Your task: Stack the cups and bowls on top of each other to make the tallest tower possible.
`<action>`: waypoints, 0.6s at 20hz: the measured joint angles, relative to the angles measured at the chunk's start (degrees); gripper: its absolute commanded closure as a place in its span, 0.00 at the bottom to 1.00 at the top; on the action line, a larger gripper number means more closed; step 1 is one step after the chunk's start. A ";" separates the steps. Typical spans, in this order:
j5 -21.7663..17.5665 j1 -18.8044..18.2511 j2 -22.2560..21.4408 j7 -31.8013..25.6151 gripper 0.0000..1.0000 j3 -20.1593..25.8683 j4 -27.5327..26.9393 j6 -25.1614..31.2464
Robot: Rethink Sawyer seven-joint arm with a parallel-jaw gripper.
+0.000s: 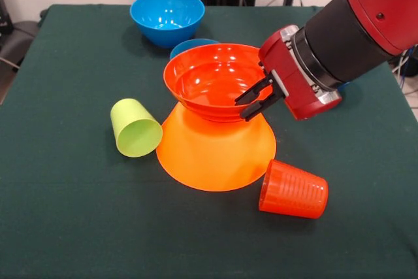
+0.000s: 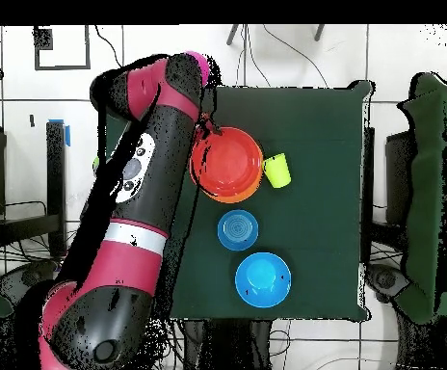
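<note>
On the green table (image 1: 65,227), toppled cups flank the tower (image 1: 215,122); the claw (image 1: 251,101) pinches the red-orange bowl's (image 1: 209,76) rim.

red-orange bowl (image 1: 212,82) | light-orange bowl (image 1: 215,155) | lime cup (image 1: 134,128) | ribbed orange cup (image 1: 294,189)

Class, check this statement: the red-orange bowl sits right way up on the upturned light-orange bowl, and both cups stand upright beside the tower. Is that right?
Not quite. In the front view the lime green cup and the orange cup lie on their sides. The red-orange bowl does sit right way up on the upturned light-orange bowl.
</note>
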 measured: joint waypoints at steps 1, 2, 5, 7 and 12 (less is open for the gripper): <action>-0.01 0.14 0.00 0.00 1.00 0.07 0.51 -0.25; -0.01 0.20 0.00 0.00 1.00 0.15 0.75 -0.51; 0.00 0.46 -0.01 0.00 1.00 0.43 1.88 -2.08; 0.00 0.69 0.00 0.00 1.00 0.63 2.91 -3.77; -0.01 1.32 0.01 0.00 1.00 0.79 6.22 -8.88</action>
